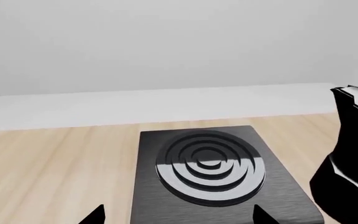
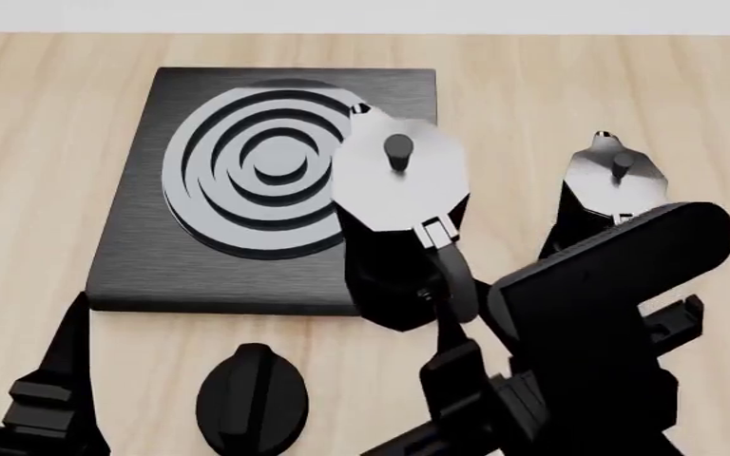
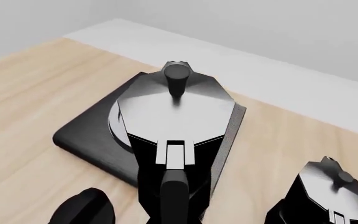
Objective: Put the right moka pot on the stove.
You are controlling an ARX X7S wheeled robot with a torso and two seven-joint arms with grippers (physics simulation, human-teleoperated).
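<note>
The right moka pot point(image 2: 397, 204), glossy black with a silvery lid and small knob, hangs over the stove's near right corner. My right gripper point(image 2: 448, 332) is shut on its black handle point(image 3: 175, 191), which runs down between the jaws in the right wrist view. The stove point(image 2: 137, 256) is a flat black slab with grey concentric burner rings point(image 1: 210, 165). My left gripper point(image 1: 179, 219) is open in front of the stove's near edge, with nothing between its fingertips point(image 1: 97, 215). The pot's side point(image 1: 350, 154) shows at the edge of the left wrist view.
A second look-alike moka pot point(image 2: 612, 180) stands on the wooden table point(image 2: 35, 142) to the right of the held one, partly behind my right arm point(image 2: 606, 313). A small round black knob point(image 2: 254, 397) lies in front of the stove. A pale wall backs the table.
</note>
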